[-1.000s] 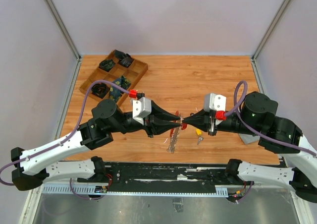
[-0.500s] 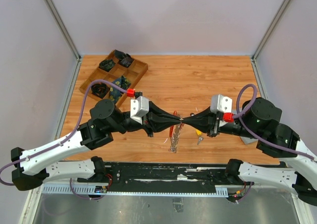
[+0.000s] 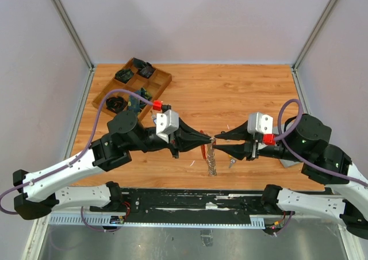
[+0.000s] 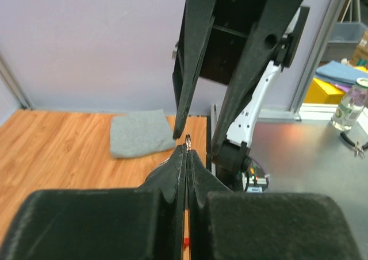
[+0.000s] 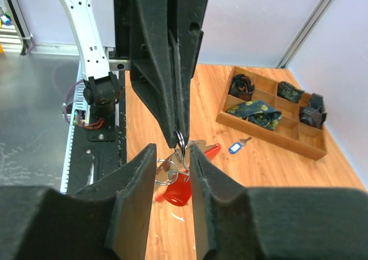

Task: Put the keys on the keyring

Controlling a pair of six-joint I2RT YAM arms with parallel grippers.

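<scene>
The keyring (image 3: 212,159) hangs in the air over the middle of the table (image 3: 241,93), its glittery strap dangling straight down. Its small metal ring (image 5: 180,140) is pinched at the tips of the left gripper (image 3: 208,138), whose fingers are clenched on it. A red key (image 5: 177,190) shows just under the ring. The right gripper (image 3: 216,142) faces the left one tip to tip, fingers spread apart on either side of the ring, grasping nothing. A blue key (image 5: 234,148) lies on the table, a wooden tray (image 3: 164,79) at the far left corner
</scene>
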